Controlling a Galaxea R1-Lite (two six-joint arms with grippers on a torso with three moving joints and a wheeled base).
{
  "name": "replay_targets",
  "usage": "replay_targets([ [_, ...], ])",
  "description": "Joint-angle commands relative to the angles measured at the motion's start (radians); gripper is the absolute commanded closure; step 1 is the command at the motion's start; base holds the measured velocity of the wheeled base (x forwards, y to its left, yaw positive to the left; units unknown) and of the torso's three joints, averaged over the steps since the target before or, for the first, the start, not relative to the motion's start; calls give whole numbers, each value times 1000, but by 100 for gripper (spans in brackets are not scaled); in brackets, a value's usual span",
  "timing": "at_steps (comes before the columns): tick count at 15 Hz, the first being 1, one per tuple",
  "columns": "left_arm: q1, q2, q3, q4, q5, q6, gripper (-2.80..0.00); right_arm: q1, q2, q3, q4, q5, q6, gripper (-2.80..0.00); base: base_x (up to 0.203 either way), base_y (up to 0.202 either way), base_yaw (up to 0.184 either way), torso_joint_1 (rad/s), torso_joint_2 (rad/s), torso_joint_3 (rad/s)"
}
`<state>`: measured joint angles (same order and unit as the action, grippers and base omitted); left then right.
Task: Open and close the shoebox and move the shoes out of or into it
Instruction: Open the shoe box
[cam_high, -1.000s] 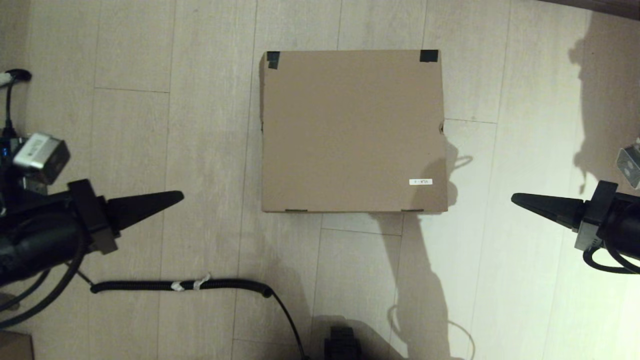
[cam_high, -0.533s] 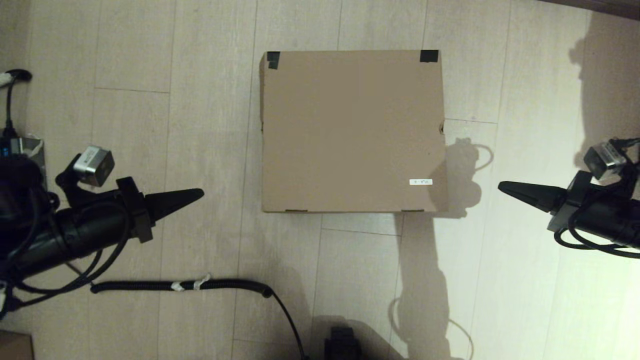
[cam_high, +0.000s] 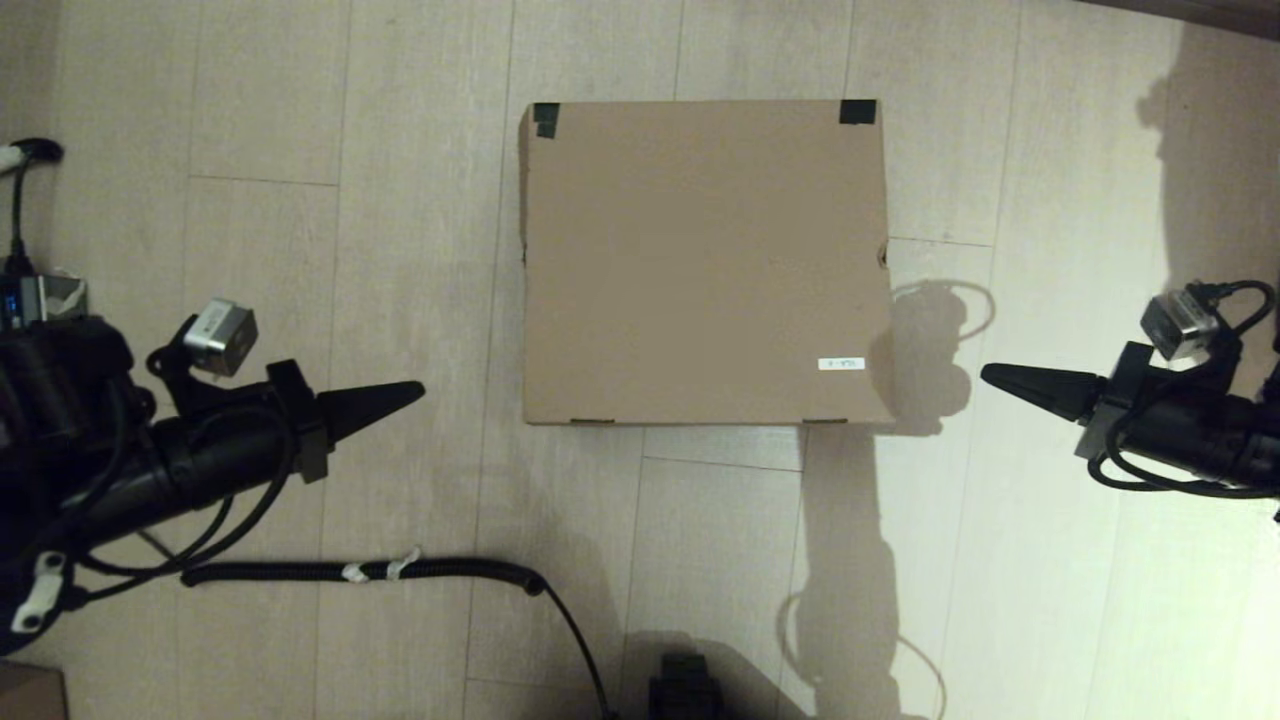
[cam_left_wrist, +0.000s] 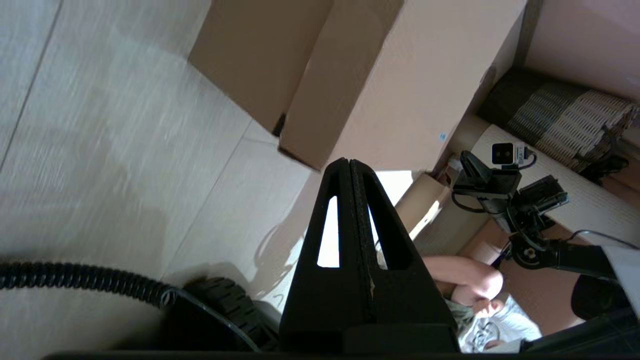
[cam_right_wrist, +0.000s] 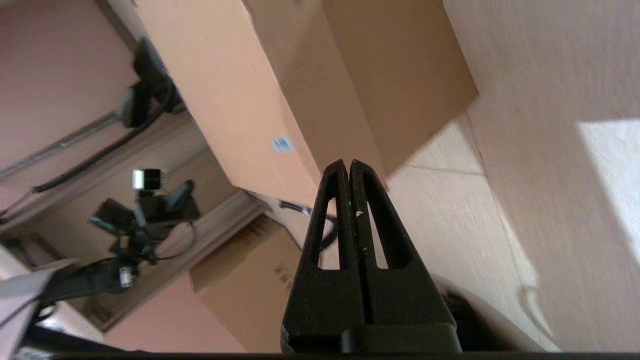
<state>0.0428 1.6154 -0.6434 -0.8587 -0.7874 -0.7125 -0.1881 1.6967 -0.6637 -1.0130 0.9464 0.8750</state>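
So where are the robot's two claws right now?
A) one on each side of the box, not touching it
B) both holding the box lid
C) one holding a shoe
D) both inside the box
A: the left gripper and the right gripper sit shut on either side of the closed box, with bare floor between each tip and the cardboard.

One shoebox (cam_high: 703, 262), two grippers, one coiled cable (cam_high: 360, 571).
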Motion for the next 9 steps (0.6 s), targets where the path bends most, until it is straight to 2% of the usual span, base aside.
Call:
replay_targets([
  [1,-1,13,-12,-5,-5,-16,0,-1,4,-26,-5,10,41,0,0,0,0,0,0,0],
  [2,-5,16,-12,-3,2,-5,0,2,1,-32,-7,1,70,0,0,0,0,0,0,0],
  [3,-8,16,-11,4,18,30,0,2,-2,-31,-6,-17,50,0,0,0,0,0,0,0],
  [4,-8,16,-11,32,68,125,0,1,-15,-31,-2,-49,11,0,0,0,0,0,0,0],
  [5,-9,16,-14,94,175,248,0,-1,-24,-32,18,-110,-48,0,0,0,0,0,0,0],
  [6,-10,19,-15,164,332,405,0,-1,-32,-31,60,-199,-143,0,0,0,0,0,0,0],
  [7,-9,32,-11,206,483,556,0,-1,-34,-27,105,-296,-274,0,0,0,0,0,0,0],
  [8,-7,43,-2,205,568,638,0,0,-33,-20,145,-403,-414,0,0,0,0,0,0,0],
  [9,-6,55,6,153,583,643,0,4,-33,-7,171,-499,-518,0,0,0,0,0,0,0],
])
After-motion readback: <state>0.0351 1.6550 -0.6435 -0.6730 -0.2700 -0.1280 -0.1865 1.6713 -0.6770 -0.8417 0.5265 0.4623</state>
